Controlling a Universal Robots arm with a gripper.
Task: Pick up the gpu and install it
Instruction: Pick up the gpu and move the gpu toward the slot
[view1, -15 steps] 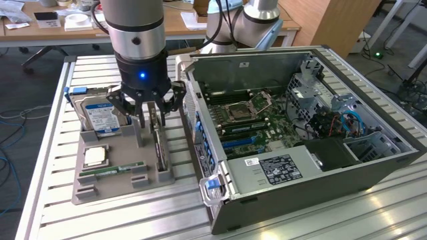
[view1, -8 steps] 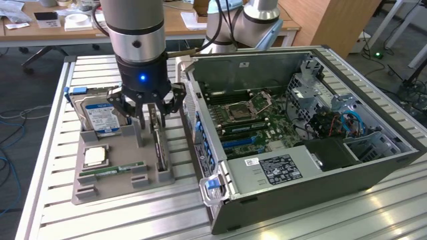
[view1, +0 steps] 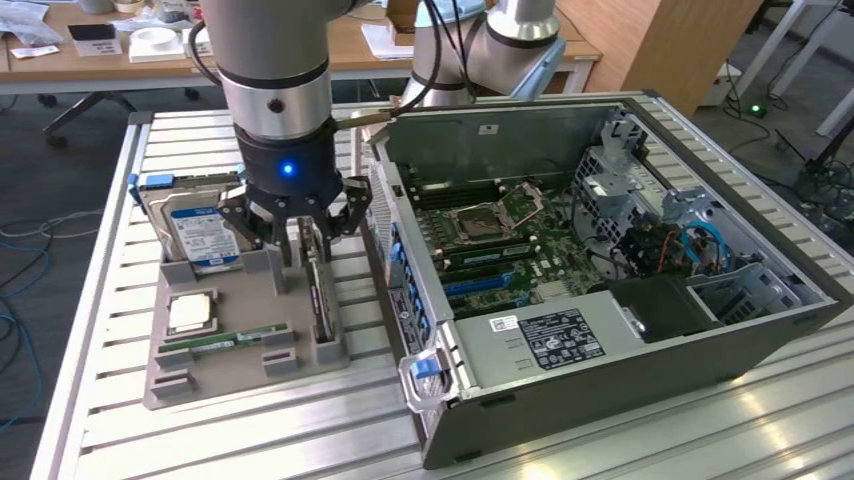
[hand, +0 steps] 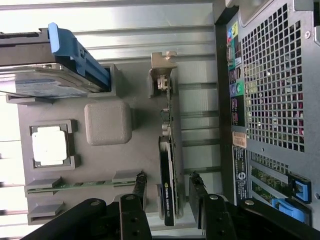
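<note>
Tray (view1: 214, 388) of grey moulded slots stood on the slatted worktop (view1: 641, 445), toward the exterior view's left. From left to right it held three groups:
- a hard drive (view1: 200, 235) with a blue-white label, upright in the far slot;
- a processor chip (view1: 191, 313) lying flat, with a green memory stick (view1: 220, 343) just in front of it;
- the gpu (view1: 318, 300), standing on its long edge in the slot along the tray's side nearest the case.

The gripper (view1: 310, 225) hung directly above the gpu, pointing straight down. The card's long axis ran between the fingers (hand: 137, 192), which were spread apart, one on each face. A narrow gap appeared to remain on both sides, so nothing was clamped. To the exterior view's right lay the open computer case (view1: 601, 290), on its side just beside the tray, motherboard exposed and the gpu not yet in it.
</note>
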